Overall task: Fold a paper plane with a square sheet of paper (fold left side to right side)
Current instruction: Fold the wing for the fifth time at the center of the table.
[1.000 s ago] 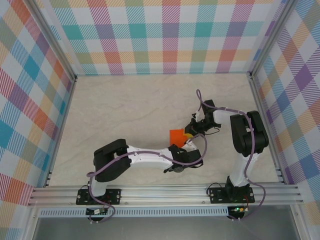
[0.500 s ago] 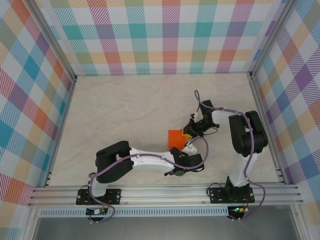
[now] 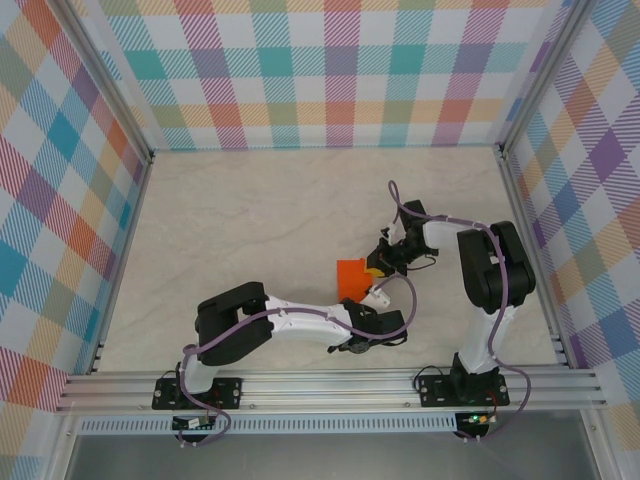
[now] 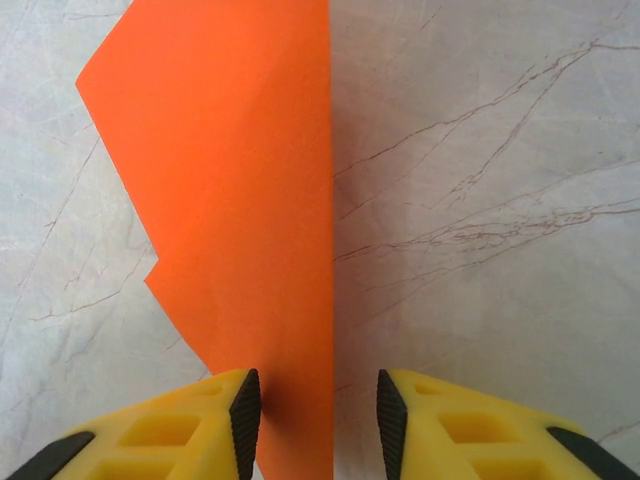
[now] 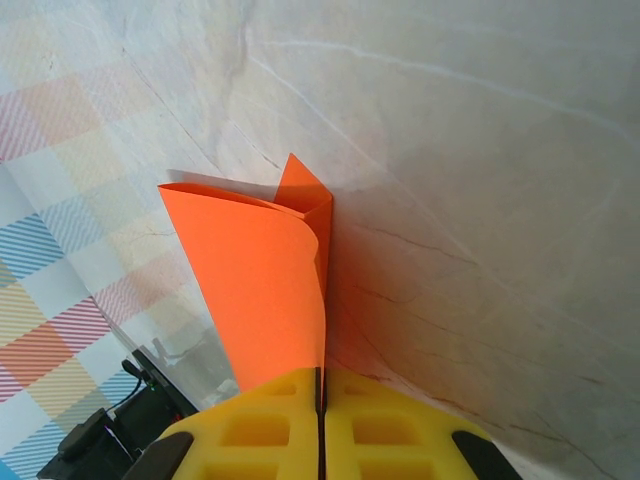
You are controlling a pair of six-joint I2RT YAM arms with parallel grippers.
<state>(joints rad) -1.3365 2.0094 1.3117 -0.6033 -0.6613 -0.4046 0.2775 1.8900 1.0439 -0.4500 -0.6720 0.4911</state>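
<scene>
Item: thin bright orange folded paper sheet (image 3: 351, 277) was located right of centre on the pale marbled tabletop (image 3: 250, 220). Its edge was pinched by the right gripper (image 5: 320, 400), yellow fingers (image 5: 260, 430) pressed together. The left gripper (image 4: 318, 415) was spread, the sheet's edge set between its jaws

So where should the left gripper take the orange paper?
The long straight edge of the paper: it stands off the table, so jaws can straddle it. Come in along that edge, where the left gripper sits, clear of the right gripper's pinch.
</scene>
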